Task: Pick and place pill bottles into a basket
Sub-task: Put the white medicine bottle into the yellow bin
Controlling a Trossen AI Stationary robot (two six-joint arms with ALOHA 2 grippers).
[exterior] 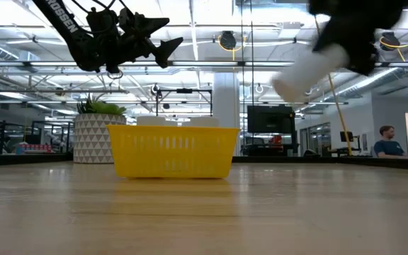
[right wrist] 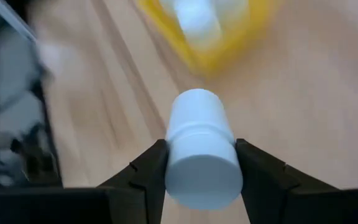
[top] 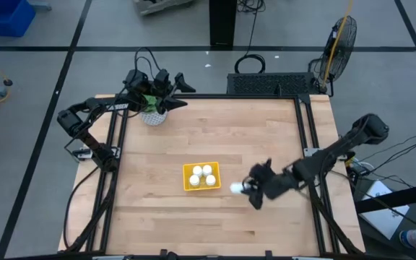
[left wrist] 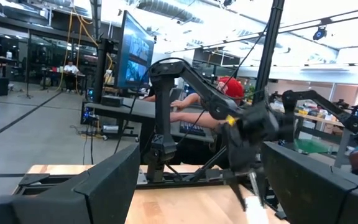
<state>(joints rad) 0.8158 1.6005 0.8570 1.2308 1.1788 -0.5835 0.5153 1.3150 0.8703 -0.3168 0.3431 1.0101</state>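
Observation:
The yellow basket [top: 201,176] sits mid-table with four white pill bottles [top: 202,175] standing in it; it also shows in the low view [exterior: 173,151]. My right gripper [top: 248,189] is just right of the basket, shut on another white pill bottle [right wrist: 201,148], held above the table [exterior: 309,71]. My left gripper [top: 183,92] is open at the table's far left, high above the white plant pot [top: 152,114]. My right gripper pinches the pill bottle's body [right wrist: 173,155] between its two fingers [right wrist: 151,171], one on each side. The fingers come from the table's right, slanting down. The bottle lies along the fingers, tilted, its free end toward the basket, lifted clear of the table.
A white speckled plant pot [exterior: 92,139] with green leaves stands at the far left corner. Black frame rails [top: 309,144] run along the table's left, right and far edges. Bare wood lies in front of the basket. People sit in the room beyond the table [exterior: 386,141].

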